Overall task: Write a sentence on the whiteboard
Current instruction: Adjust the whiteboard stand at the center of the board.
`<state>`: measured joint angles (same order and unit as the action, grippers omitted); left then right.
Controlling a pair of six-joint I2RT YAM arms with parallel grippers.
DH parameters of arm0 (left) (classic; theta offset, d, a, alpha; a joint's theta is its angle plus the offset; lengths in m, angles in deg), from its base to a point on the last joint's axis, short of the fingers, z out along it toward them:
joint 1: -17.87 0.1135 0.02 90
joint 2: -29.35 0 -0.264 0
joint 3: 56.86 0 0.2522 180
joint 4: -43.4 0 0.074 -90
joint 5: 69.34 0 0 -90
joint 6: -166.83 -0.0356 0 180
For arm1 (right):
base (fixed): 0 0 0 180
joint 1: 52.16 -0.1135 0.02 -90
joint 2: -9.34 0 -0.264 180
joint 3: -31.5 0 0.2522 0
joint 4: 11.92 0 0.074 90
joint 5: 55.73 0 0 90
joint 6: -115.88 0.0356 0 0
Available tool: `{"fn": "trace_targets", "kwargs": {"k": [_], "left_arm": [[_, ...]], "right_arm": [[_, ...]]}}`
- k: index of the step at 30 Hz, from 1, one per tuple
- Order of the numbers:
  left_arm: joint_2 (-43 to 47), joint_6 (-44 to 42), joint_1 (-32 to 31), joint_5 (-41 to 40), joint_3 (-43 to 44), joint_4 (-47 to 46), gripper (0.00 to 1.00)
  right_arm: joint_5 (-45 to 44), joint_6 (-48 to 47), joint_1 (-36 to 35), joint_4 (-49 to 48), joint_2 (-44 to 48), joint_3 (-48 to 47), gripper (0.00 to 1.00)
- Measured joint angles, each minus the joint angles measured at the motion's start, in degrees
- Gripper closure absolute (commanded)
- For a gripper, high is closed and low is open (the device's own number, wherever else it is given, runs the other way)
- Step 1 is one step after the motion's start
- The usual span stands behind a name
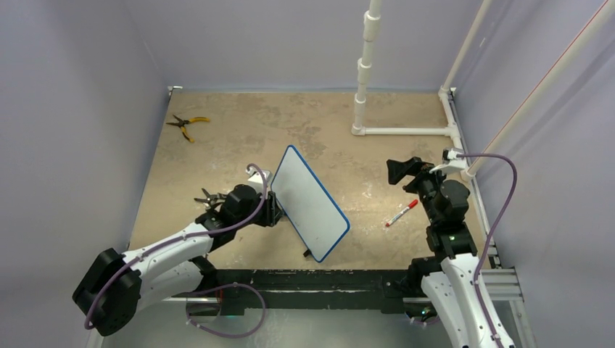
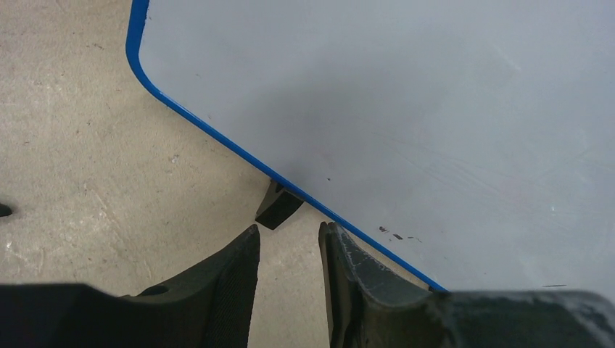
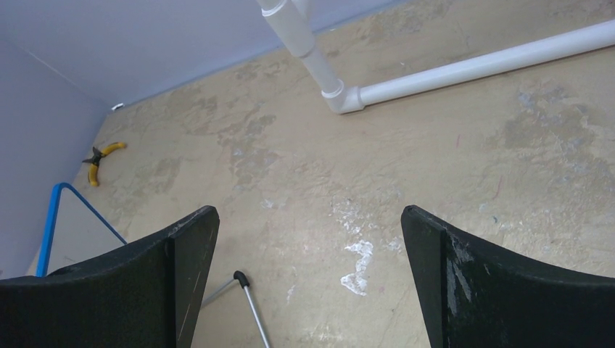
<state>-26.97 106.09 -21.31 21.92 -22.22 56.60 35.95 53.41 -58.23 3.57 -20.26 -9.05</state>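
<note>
Looking down from above on the whiteboard [image 1: 310, 204] leaning tilted at mid-bench [image 1: 239, 145], left gripper [image 1: 273, 213] just beside its left edge, right gripper [image 1: 397, 171] well apart, a marker [image 1: 401, 214] lying to the board's right. Showing from the left wrist two fingers [image 2: 232, 290] slightly parted, gripping nothing, beside the board's blue edge and black foot [image 2: 278, 208]. Showing from the right wrist fingers [image 3: 174, 283] gaping wide, holding nothing.

Soft, even light leaves faint shadows on the mottled tan bench [image 1: 239, 138]. A grey shadow dims the blue-framed white board [image 2: 406, 109] in the left wrist view, where the black left pincer [image 2: 290, 235] looks blurred at bottom.
</note>
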Motion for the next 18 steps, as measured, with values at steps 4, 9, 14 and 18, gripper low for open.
{"fn": "trace_targets", "kwargs": {"k": [4,9,14,18], "left_arm": [[-2.1,-1.4,-0.3,-0.2,0.0,-1.7,0.68],[-3.7,-3.1,-0.8,-0.2,0.0,-3.7,0.68],[-5.1,-4.1,-1.2,-0.5,0.0,-4.8,0.67],[-6.4,-4.9,-1.7,-1.0,0.0,-5.0,0.68]], "right_arm": [[0.9,-0.1,0.0,0.0,0.0,0.0,0.01],[1.0,-0.2,0.0,0.0,-0.2,0.0,0.01],[1.5,-0.4,0.0,0.0,-1.3,-0.1,0.01],[2.6,-0.5,0.0,0.0,-1.9,-0.3,0.01]]}}
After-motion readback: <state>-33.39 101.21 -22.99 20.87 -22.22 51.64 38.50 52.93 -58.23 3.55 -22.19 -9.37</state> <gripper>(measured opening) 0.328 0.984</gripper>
